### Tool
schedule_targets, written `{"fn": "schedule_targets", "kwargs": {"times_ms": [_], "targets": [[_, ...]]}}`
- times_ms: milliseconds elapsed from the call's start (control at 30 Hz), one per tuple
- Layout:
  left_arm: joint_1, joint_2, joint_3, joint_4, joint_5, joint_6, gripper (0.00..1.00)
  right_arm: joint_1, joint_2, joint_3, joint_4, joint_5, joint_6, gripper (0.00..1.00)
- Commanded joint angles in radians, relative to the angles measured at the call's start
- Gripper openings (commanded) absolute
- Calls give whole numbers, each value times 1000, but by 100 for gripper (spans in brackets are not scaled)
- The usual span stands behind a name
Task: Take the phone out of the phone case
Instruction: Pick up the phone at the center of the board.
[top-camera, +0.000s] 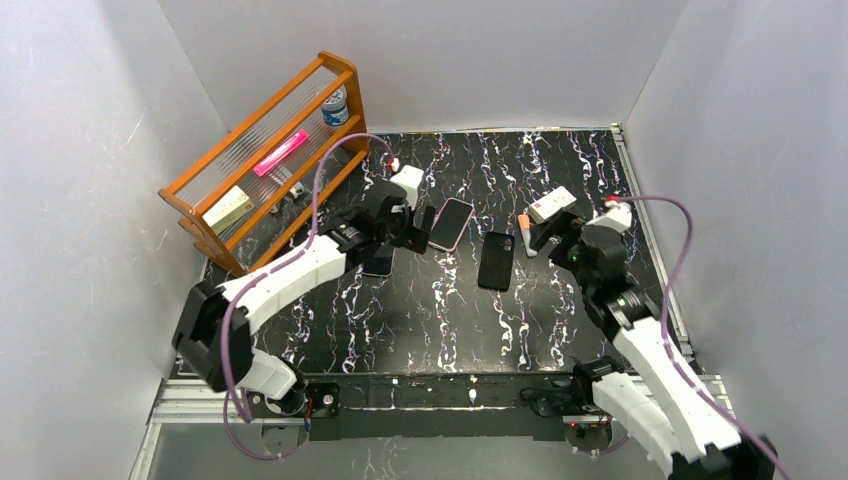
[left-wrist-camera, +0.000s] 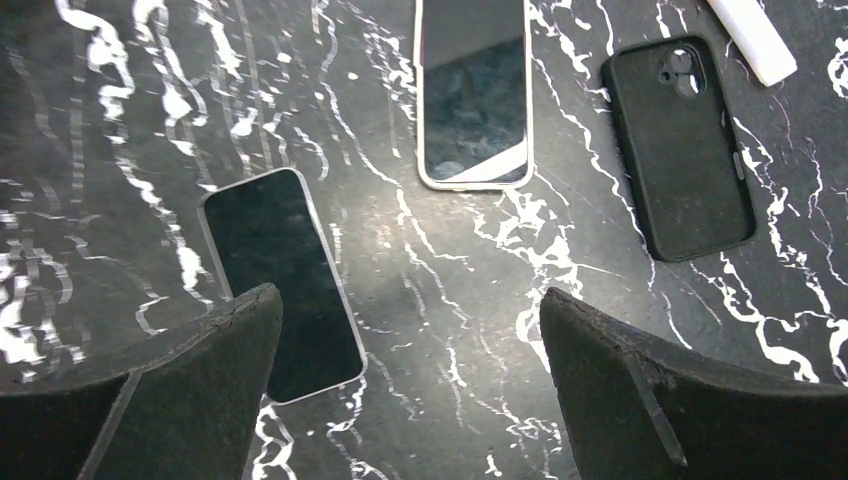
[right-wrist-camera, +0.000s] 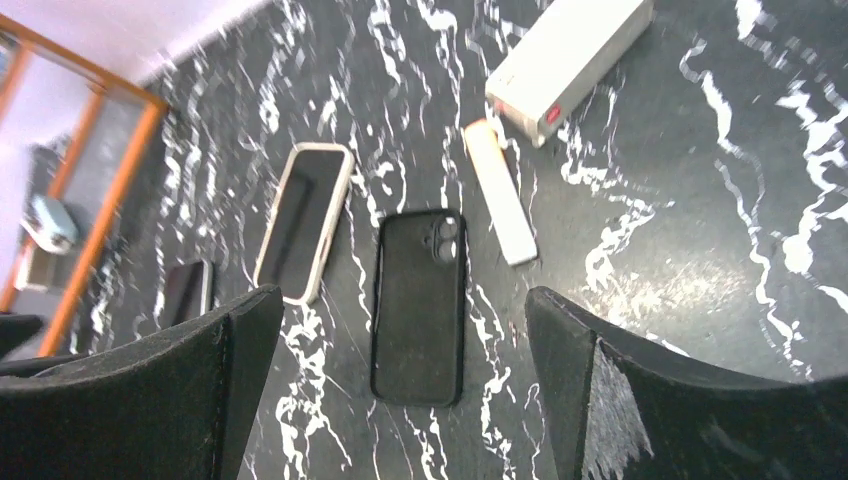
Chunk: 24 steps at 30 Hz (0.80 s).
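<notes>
An empty black phone case (top-camera: 496, 260) lies open side up in the middle of the table, its camera hole showing (right-wrist-camera: 420, 305). To its left lies a phone in a light pinkish case (top-camera: 451, 223) (left-wrist-camera: 473, 95). A bare dark phone with a silver edge (left-wrist-camera: 282, 283) lies further left, partly under my left arm (top-camera: 380, 264). My left gripper (left-wrist-camera: 410, 300) hovers open over the marble between that bare phone and the black case (left-wrist-camera: 680, 145), holding nothing. Just right of the black case, my right gripper (right-wrist-camera: 402, 295) hangs open and empty above the table (top-camera: 541, 236).
A wooden shelf (top-camera: 270, 160) stands at the back left, holding a pink item, a tin and a box. A white box (right-wrist-camera: 570, 60) and a white stick with an orange tip (right-wrist-camera: 500, 190) lie near the right gripper. Grey walls close in the table.
</notes>
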Motion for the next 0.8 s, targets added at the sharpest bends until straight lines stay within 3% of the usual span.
{"fn": "schedule_targets", "kwargs": {"times_ms": [0,200,400,767], "targets": [[5,131,117,-82,104,-101,98,-5,-209,-102,89,106,-69,99],[6,353,251,-97,83,-87,98,-3,-394,-143,46,50,-172,99],[1,538,390,-67,54,-62,98,-3,-500,-179,37,46,-173,99],[-24,774,592,-58,45,4,98,-3,-454,-187,47,20,-178,99]]}}
